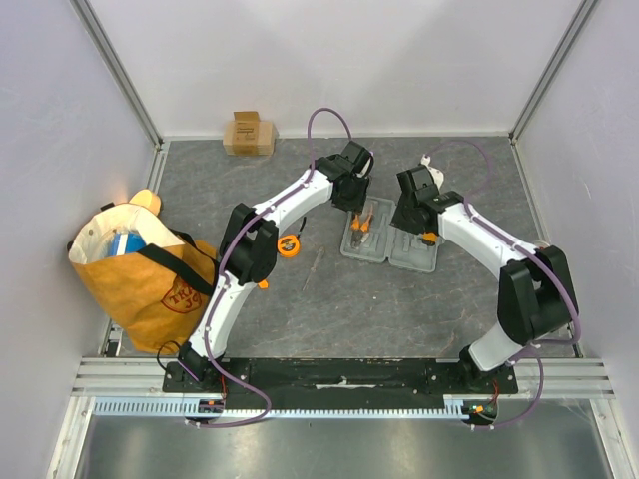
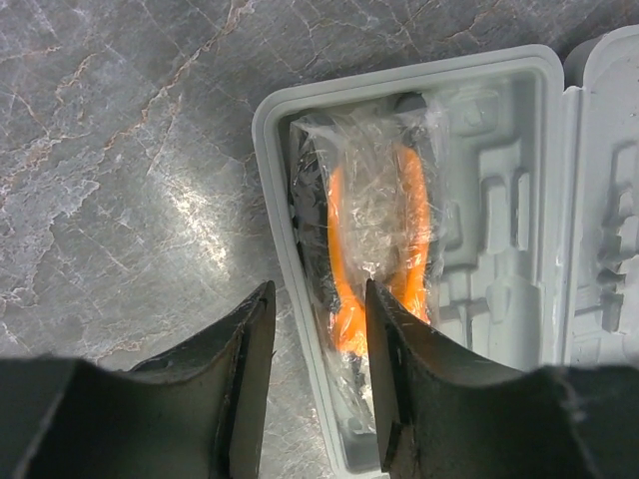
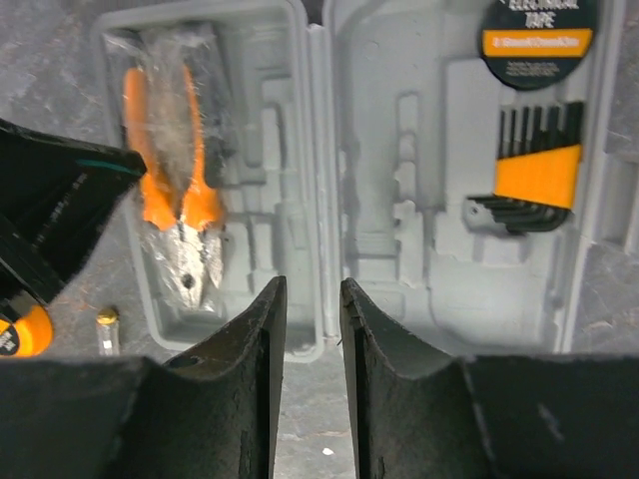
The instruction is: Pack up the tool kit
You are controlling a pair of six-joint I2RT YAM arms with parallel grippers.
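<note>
The grey case (image 1: 389, 244) lies open at mid-table, both arms over it. The left gripper (image 2: 319, 299) hangs half-open and empty above the wrapped pliers (image 2: 374, 249) (already bedded in their slot). The right gripper (image 3: 313, 299), jaws at a narrow gap, holds nothing. Packing looks part done. Next, probably, comes a reach outside the case for the tape measure (image 1: 290, 245) lying just left. Grey marbled table (image 1: 329, 309), plain white walls (image 1: 329, 60).

The tape roll (image 3: 539, 38) is cut off at the top edge, and its label print reads "ELECTRICAL TAPE". Overhead, the case (image 1: 405, 258) lies partly hidden beneath the left arm (image 1: 300, 195) and the right arm (image 1: 469, 232).
</note>
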